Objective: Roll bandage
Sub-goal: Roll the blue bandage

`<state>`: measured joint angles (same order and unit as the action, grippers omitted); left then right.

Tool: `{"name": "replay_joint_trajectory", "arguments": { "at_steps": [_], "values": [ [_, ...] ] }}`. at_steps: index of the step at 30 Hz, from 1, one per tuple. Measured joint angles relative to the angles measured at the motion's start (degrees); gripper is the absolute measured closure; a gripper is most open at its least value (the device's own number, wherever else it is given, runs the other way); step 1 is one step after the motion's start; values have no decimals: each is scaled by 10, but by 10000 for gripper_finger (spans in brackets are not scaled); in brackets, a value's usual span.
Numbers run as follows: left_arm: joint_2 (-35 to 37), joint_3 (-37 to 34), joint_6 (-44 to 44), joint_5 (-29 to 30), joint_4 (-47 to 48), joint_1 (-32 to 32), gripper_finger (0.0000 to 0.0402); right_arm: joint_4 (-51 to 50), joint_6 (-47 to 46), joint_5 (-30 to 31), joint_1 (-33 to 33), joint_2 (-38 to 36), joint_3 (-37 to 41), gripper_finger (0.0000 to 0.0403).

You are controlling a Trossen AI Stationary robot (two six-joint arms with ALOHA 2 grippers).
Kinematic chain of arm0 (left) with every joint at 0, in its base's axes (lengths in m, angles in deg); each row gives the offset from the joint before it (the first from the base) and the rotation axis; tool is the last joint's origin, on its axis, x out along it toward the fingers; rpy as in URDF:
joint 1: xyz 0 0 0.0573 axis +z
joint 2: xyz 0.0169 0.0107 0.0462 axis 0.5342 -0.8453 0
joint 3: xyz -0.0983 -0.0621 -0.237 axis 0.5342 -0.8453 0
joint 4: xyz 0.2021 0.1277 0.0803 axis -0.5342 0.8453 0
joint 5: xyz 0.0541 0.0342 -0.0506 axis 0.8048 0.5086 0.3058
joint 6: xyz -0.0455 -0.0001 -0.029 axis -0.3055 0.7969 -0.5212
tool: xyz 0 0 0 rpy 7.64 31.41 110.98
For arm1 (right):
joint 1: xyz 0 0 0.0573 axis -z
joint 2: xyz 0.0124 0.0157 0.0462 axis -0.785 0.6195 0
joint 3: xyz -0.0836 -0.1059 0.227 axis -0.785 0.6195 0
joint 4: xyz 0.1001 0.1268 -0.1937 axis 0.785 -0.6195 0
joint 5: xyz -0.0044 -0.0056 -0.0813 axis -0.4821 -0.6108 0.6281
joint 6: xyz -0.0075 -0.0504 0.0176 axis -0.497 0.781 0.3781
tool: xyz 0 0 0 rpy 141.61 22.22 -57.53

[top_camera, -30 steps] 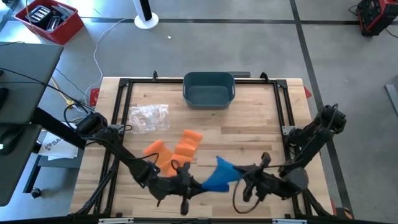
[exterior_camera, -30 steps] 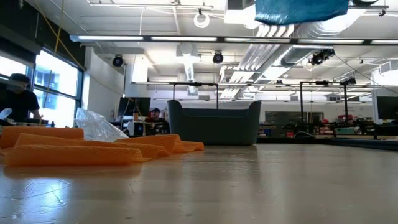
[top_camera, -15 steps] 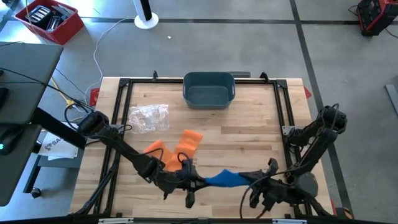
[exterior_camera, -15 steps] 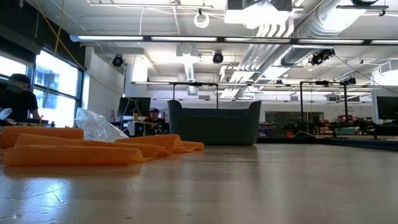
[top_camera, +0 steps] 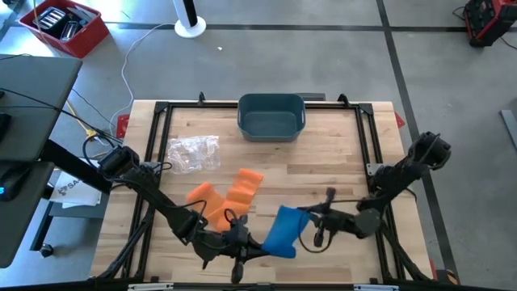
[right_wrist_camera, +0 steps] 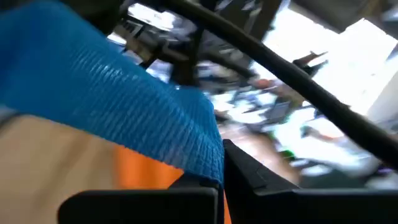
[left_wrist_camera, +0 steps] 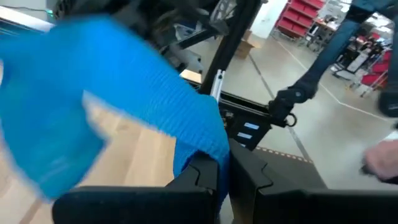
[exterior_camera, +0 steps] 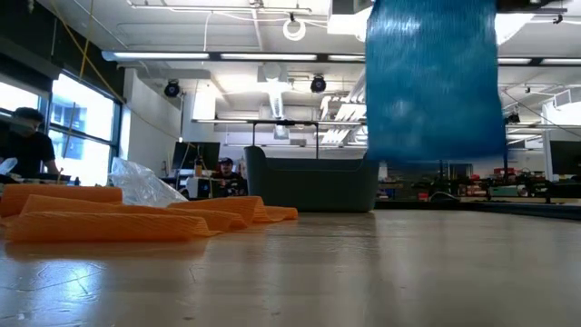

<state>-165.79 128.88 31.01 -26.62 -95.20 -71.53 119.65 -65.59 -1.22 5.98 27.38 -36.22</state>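
Near edge of table (top_camera: pixel 339 174): both arms meet over the front, each pinching one end of the blue bandage (top_camera: pixel 282 229). Left gripper (top_camera: pixel 246 249) has its fingers closed on the near corner of the cloth; the left wrist view shows blue knit bunched right at the pinched tips. Right gripper (top_camera: pixel 305 213) is likewise clamped tight on the far-right edge, cloth trapped at its tips in the right wrist view. The bandage hangs between them, clear of the wood; in the low view it drops as a broad sheet (exterior_camera: pixel 433 82) with its lower hem above the tabletop. Judgement: this looks like the spreading or straightening step before rolling. To do it well, keep both pinches firm, hold even tension so the strip hangs flat without twist, then lower it square onto bare wood, well apart from the orange bandages (top_camera: pixel 229 200), so one end can be turned over cleanly. Uneven pull risks a skewed roll. Against half a second ago: the cloth was then stretched thin and low between the grippers, with the right gripper nearer the front edge; now the right gripper sits farther back and the cloth hangs wider, filling part of the low view where none showed. Farther off: clear plastic bag (top_camera: pixel 192 153), then the grey bin (top_camera: pixel 271 115) at the back edge, both unmoved.
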Motion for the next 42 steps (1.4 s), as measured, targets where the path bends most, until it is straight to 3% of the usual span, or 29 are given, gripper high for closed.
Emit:
{"name": "replay_joint_trajectory", "arguments": {
  "at_steps": [2,5,12,16,22,27,36,42],
  "values": [
    [0,0,-3,-16,-15,-3,390,-16,-103,-67,25,3,24,403],
    [0,0,27,-27,-64,-7,390,-68,-207,-107,49,16,36,403],
    [0,0,142,9,-193,-19,390,-85,-304,-148,41,68,34,403],
    [0,0,194,80,-216,-21,390,-35,-323,-161,17,96,34,403],
    [0,0,256,203,-217,-14,390,81,-268,-195,-24,105,34,403],
    [0,0,263,204,-215,4,390,102,-246,-209,-44,105,23,403],
    [-6,0,248,118,-198,25,390,-66,-263,-208,-19,105,-53,403],
    [-28,0,234,124,-192,26,390,-230,-431,-164,21,104,-63,399]
  ]
}}
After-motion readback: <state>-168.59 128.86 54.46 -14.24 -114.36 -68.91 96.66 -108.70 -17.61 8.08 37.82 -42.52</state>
